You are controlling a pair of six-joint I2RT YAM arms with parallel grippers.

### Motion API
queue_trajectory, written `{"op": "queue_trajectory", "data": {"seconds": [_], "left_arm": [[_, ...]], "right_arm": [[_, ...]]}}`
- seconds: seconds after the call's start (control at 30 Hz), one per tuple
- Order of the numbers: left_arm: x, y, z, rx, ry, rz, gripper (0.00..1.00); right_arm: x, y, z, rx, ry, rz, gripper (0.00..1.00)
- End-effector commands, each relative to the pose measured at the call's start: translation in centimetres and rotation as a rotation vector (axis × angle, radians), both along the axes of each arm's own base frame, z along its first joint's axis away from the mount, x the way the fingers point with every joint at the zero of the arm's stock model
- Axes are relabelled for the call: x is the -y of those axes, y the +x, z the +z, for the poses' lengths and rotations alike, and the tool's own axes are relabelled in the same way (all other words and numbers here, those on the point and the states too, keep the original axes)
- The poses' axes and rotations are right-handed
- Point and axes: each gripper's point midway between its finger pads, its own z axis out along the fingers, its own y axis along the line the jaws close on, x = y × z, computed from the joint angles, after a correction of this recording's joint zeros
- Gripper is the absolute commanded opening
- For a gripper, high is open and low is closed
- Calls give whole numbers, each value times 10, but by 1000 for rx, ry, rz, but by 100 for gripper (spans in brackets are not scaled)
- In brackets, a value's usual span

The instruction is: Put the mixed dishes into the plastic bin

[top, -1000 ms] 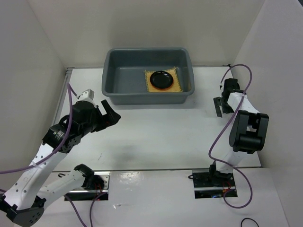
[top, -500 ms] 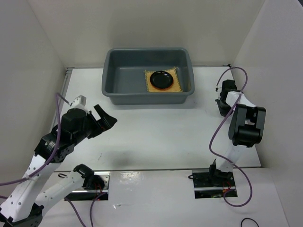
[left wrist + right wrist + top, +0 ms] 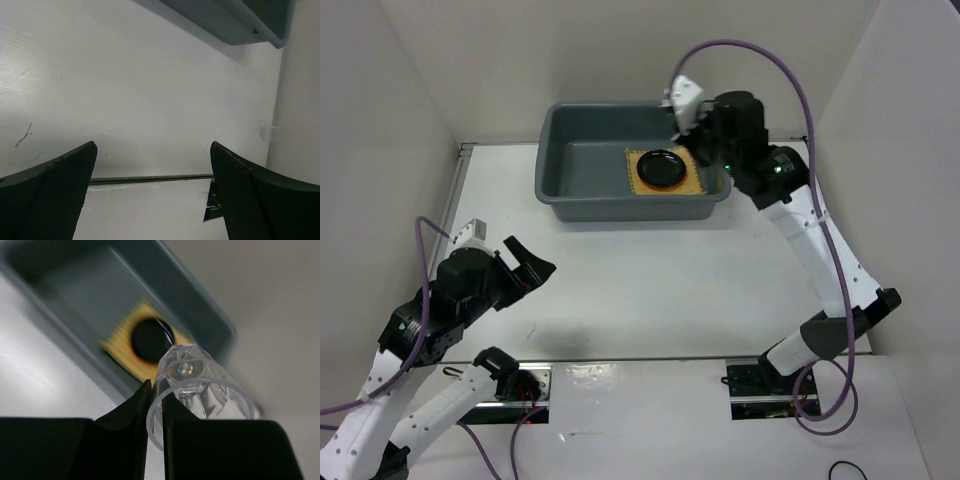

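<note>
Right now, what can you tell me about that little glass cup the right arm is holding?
The glass cup is small, clear and round. It narrows from a wide rim to a thick base, its sides look faceted, and it appears empty. It is tipped so that its open mouth faces the wrist camera. The right arm's jaws pinch one side of its rim, and nothing else touches it. It hangs in the air by the grey bin, which shows blurred behind it.
</note>
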Motion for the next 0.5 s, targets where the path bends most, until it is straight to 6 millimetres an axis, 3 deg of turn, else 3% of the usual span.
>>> {"op": "queue_trajectory", "data": {"seconds": [0.0, 0.03, 0.07, 0.1, 0.13, 0.17, 0.2, 0.23, 0.27, 0.3, 0.33, 0.37, 0.4, 0.43, 0.47], "left_arm": [[-4, 5, -3, -37, 43, 23, 100], [-6, 6, -4, -46, 56, 33, 100], [-7, 4, -3, -46, 66, 27, 100], [-9, 6, 2, -34, 67, 37, 100], [-10, 3, -1, -48, 75, 37, 100], [-14, 1, -5, -67, 84, 52, 100], [-13, 1, -5, -69, 76, 58, 100], [-12, -1, -8, -88, 79, 48, 100], [-13, -3, -11, -104, 77, 55, 100], [-10, -4, -10, -113, 52, 61, 100], [-9, -8, -10, -121, 36, 57, 100], [-10, -10, -7, -105, 18, 62, 100], [-12, -14, -10, -118, 3, 77, 100], [-13, -17, -9, -117, -9, 84, 100], [-16, -22, -12, -121, -16, 90, 100]], "right_arm": [[-89, -24, -5, -55, -61, 244, 0], [-113, -23, -14, -78, -76, 313, 0], [-151, -10, -26, -97, -89, 376, 0], [-169, -3, -35, -119, -90, 407, 0], [-185, -6, -4, -80, -43, 461, 0], [-212, 24, -70, -195, -98, 468, 0], [-216, 20, -95, -270, -129, 471, 0], [-235, 38, -100, -189, -144, 453, 0], [-234, 39, -98, -175, -171, 470, 0], [-238, 41, -130, -229, -212, 489, 0], [-246, 44, -130, -213, -190, 507, 0], [-254, 49, -163, -270, -200, 513, 0], [-261, 54, -124, -160, -136, 522, 0], [-260, 57, -152, -206, -172, 505, 0], [-262, 56, -163, -220, -210, 517, 0]]}}
